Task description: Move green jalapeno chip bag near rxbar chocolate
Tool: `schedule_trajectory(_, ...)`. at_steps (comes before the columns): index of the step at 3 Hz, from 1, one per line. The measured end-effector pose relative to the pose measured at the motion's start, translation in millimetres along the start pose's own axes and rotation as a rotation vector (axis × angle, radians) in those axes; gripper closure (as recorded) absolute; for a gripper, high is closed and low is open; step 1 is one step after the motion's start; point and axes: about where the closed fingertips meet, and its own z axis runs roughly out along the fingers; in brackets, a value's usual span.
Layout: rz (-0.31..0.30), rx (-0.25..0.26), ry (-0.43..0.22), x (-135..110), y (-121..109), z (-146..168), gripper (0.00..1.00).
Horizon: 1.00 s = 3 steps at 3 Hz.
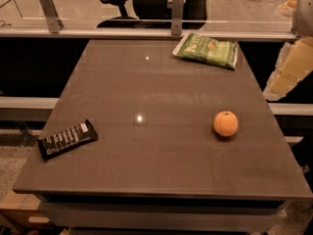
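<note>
The green jalapeno chip bag (208, 50) lies flat at the far right of the brown table (146, 160), close to the back edge. The rxbar chocolate (67, 139), a black bar with white print, lies at the near left corner, far from the bag. My gripper (286, 75) shows as a cream-coloured part of the arm at the right edge of the view, off the table's right side. It is level with the bag, apart from it, and holds nothing that I can see.
An orange (226, 124) sits on the right half of the table, between the bag and the front edge. A glass partition with metal posts (177, 11) runs behind the table, with an office chair (146, 4) beyond it.
</note>
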Motion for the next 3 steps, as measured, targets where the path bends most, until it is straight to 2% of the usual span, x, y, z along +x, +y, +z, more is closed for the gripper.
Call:
schedule_trajectory(1, 0.019, -0.008, -0.027, -2.1, -32.1, 15.9, 0.00)
schedule_trajectory(3, 0.035, -0.078, -0.028, -13.3, -77.9, 63.4, 0.00)
